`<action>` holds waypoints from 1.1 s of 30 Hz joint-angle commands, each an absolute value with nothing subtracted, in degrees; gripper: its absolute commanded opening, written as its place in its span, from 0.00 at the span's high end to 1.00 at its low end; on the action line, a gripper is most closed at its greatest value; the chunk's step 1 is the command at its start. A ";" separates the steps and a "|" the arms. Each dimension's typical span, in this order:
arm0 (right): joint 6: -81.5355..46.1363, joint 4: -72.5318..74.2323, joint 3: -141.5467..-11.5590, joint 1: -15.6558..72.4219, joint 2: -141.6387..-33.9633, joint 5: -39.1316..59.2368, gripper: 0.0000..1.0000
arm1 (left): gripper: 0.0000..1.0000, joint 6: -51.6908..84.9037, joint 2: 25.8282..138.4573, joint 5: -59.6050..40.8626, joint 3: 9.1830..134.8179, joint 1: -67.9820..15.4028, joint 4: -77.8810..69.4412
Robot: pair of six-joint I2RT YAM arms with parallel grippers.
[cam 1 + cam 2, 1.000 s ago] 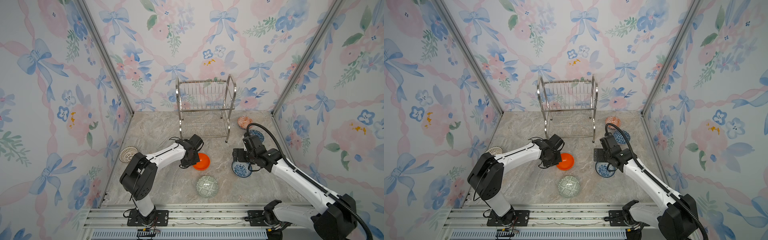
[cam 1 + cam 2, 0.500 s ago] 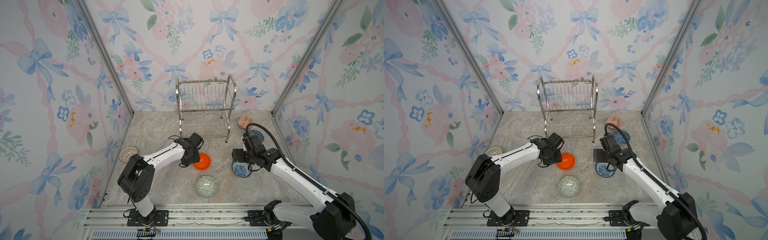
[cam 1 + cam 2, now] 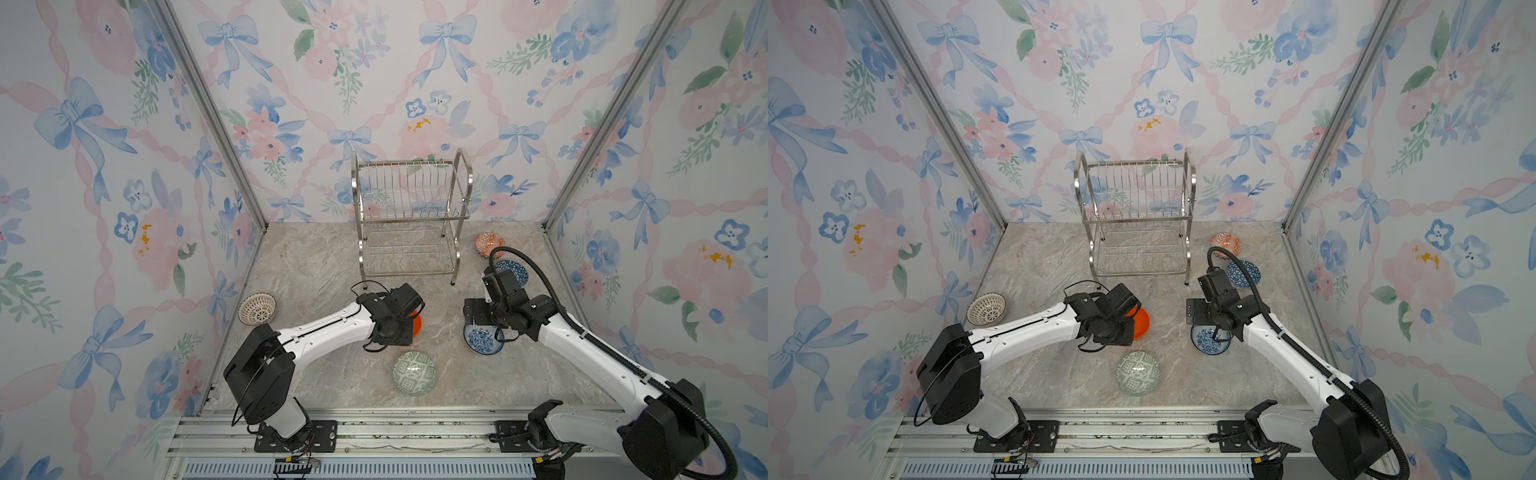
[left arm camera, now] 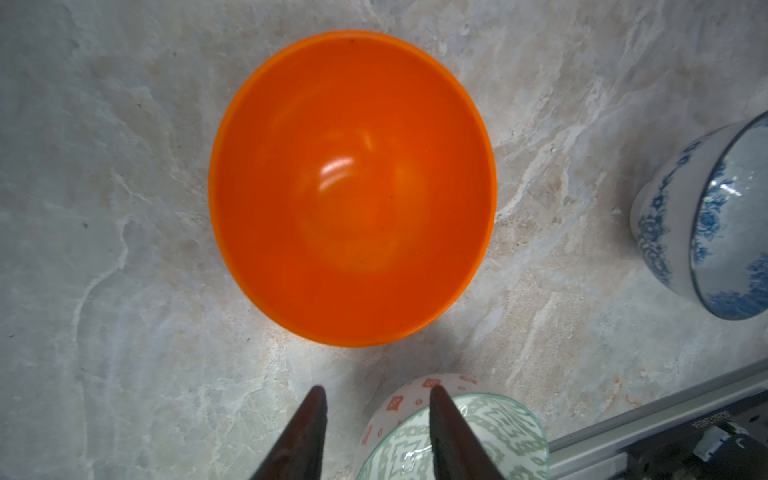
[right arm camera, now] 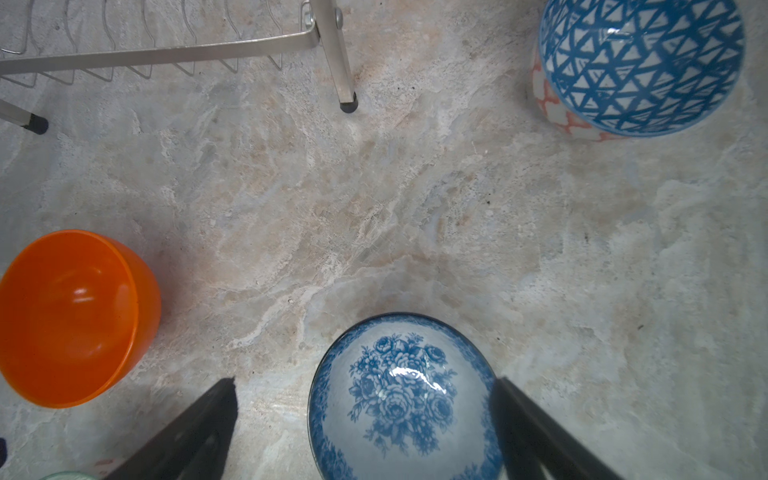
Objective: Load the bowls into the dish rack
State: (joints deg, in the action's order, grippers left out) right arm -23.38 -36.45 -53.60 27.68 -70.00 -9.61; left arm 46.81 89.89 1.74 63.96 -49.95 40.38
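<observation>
Flowered, bow-patterned walls (image 3: 124, 166) enclose a marbled table (image 3: 316, 266). In both top views the dish rack (image 3: 409, 216) (image 3: 1138, 216) stands at the back, the orange bowl (image 3: 417, 326) (image 3: 1141, 324) before it. Left wrist view: left hand (image 4: 375, 388) parted, empty, short of that bowl. Right wrist view: right hand (image 5: 363, 382) spread wide about the blue floral bowl (image 5: 403, 399).

Six bowls (image 3: 414, 372) outside two-tier rack (image 3: 409, 216)

- Six small round bowls: plain glossy orange (image 3: 417, 324), green-white geometric (image 3: 414, 372), white lattice (image 3: 257, 308), blue-white floral (image 3: 481, 340), dark-blue triangle-patterned (image 3: 516, 270), orange-red-white patterned (image 3: 488, 242).
- One shiny two-tier steel wire dish rack (image 3: 415, 217).
- Two white-and-black robot arms (image 3: 324, 332) (image 3: 590, 353).
</observation>
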 commanded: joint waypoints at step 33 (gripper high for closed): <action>-23.40 -37.28 -52.38 25.54 -67.59 -10.99 0.03 | 0.63 43.27 90.48 1.42 58.17 -56.78 37.45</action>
